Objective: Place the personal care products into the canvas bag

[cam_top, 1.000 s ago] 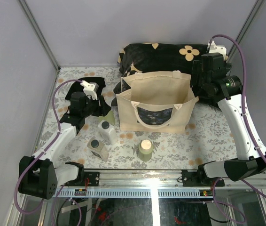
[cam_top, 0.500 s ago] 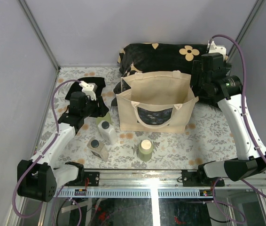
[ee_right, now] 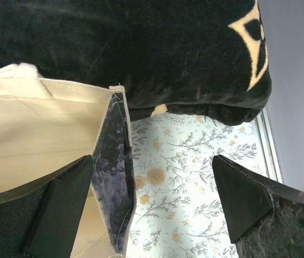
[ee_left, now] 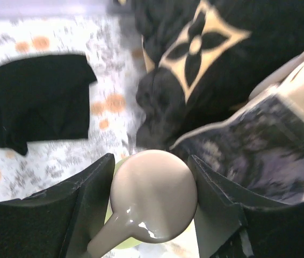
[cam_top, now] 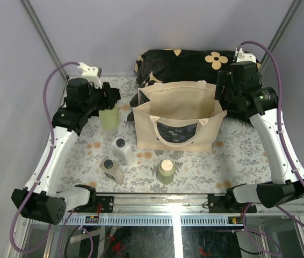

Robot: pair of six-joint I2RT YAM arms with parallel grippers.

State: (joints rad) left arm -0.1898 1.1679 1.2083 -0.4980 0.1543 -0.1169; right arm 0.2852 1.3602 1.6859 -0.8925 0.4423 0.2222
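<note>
My left gripper (cam_top: 108, 102) is shut on a pale green bottle (cam_top: 109, 118) with a beige round cap (ee_left: 153, 196), held up in the air left of the canvas bag (cam_top: 178, 110). The bag stands open at the middle of the table, its dark floral panel facing front. Three bottles stand on the table: a white one with a dark cap (cam_top: 122, 150), a squat clear-tan one (cam_top: 110, 169) and a second pale green one (cam_top: 166, 171). My right gripper (ee_right: 152, 207) is open above the bag's right edge (ee_right: 114, 177), one finger over the bag's inside and the other over the table.
A black cushion with beige flowers (cam_top: 187, 63) lies behind the bag. A black cloth (ee_left: 36, 99) lies on the floral table cover at the back left, below the left arm. Grey walls close in the left, right and back.
My left gripper has lifted the pale green bottle off the table and carried it up and back, beside the bag's left side. The right arm has hardly moved.
</note>
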